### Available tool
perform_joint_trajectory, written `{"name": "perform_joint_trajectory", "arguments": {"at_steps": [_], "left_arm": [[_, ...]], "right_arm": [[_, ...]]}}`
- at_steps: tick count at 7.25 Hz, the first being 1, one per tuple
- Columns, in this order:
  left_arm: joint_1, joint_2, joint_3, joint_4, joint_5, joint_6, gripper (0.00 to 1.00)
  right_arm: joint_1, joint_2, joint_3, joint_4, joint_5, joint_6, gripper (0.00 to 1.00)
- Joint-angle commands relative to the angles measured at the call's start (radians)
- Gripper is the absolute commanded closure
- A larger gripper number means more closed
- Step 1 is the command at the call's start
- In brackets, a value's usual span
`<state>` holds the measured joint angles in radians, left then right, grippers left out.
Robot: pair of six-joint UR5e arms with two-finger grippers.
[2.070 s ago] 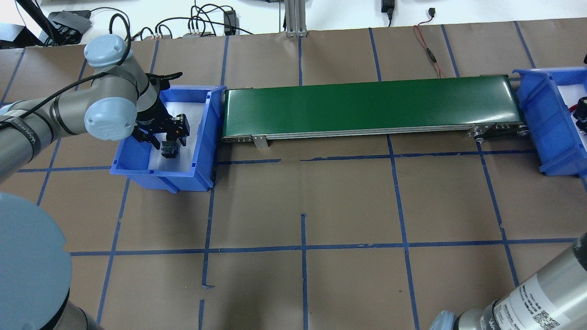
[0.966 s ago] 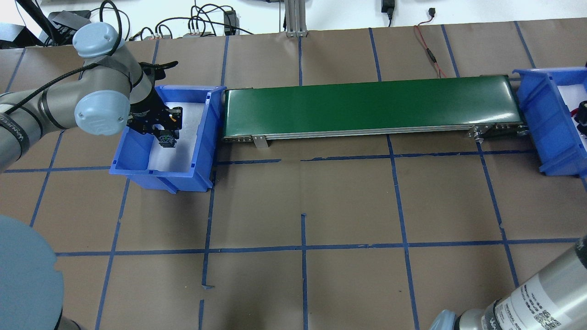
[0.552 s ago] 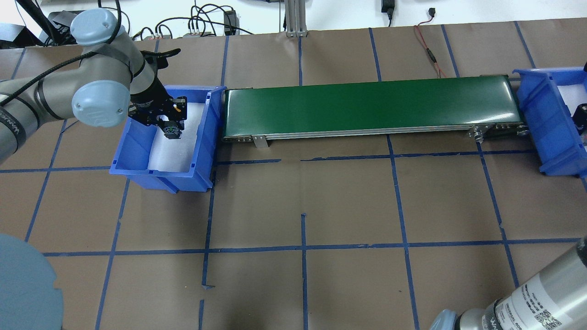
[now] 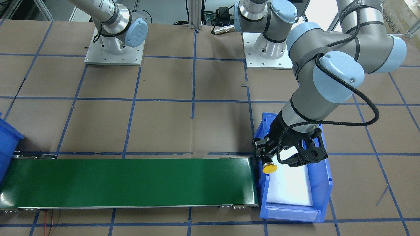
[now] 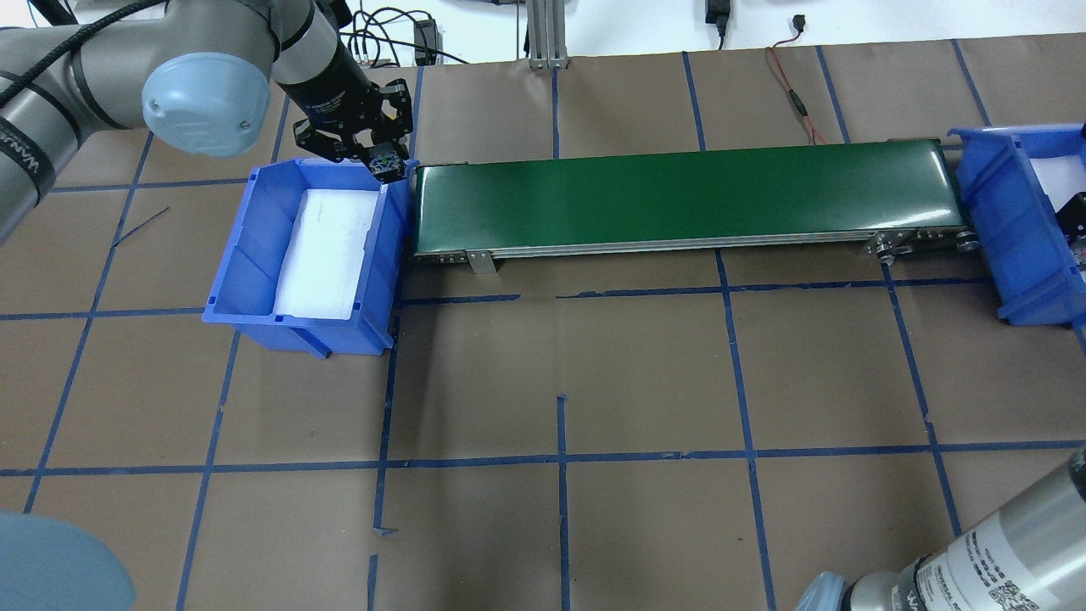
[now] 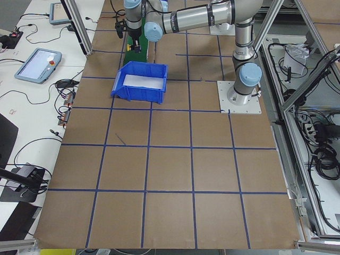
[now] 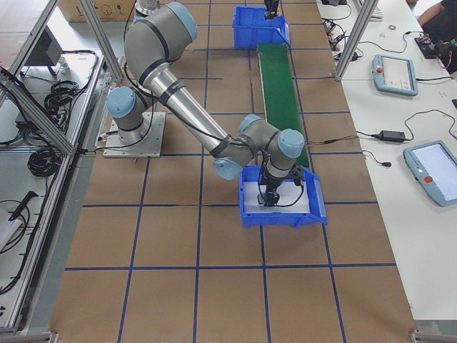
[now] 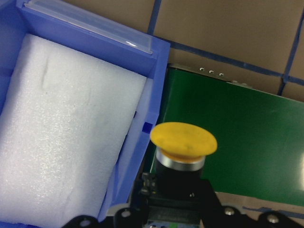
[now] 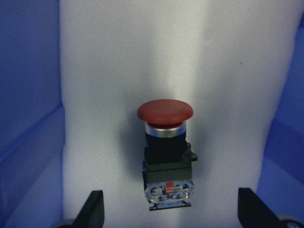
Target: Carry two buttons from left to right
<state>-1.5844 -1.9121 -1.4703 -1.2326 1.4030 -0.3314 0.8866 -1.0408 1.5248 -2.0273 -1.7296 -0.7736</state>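
Note:
My left gripper [image 5: 383, 158] is shut on the yellow button [image 4: 269, 168], gripping its black body with the yellow cap pointing sideways. It hangs over the right wall of the left blue bin [image 5: 254, 246], at the left end of the green conveyor [image 5: 679, 199]. The left wrist view shows the yellow cap [image 8: 184, 141] above the belt edge. The red button [image 9: 166, 142] rests on white foam in the right blue bin [image 5: 993, 221]. My right gripper [image 9: 173, 209] is open, with one finger on each side of the red button.
The left bin holds only a white foam pad [image 5: 327, 250]. The belt [image 4: 131, 182] runs between the two bins. Cables and power supplies [image 5: 382, 42] lie along the table's far edge. Blue tape lines grid the brown table.
My left gripper has lifted the yellow button out of the left bin and carried it away from the robot and right, to the conveyor's left end. The right arm has barely moved.

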Motion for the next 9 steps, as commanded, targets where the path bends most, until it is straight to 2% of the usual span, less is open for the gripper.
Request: {"name": "perform_joint_trajectory", "arguments": {"at_steps": [1,2,4,5,7,9], "left_arm": [[-0.023,-0.053,0.008,0.059,-0.036,-0.070,0.76],[-0.029,-0.082,0.010,0.088,-0.036,-0.071,0.76],[-0.031,-0.094,0.010,0.099,-0.036,-0.071,0.76],[-0.031,-0.107,0.010,0.131,-0.057,-0.086,0.76],[-0.031,-0.174,0.010,0.229,-0.081,-0.097,0.76],[-0.031,-0.186,0.010,0.235,-0.088,-0.094,0.76]], "right_arm": [[0.000,-0.045,0.018,-0.001,0.004,0.002,0.00],[0.000,-0.057,0.015,0.005,0.002,0.001,0.00],[0.012,-0.160,0.011,0.060,0.005,0.002,0.00],[0.018,-0.236,0.011,0.115,0.018,0.005,0.00],[0.021,-0.284,0.011,0.156,0.033,0.005,0.00],[0.102,-0.350,0.012,0.223,0.021,0.058,0.00]]}}
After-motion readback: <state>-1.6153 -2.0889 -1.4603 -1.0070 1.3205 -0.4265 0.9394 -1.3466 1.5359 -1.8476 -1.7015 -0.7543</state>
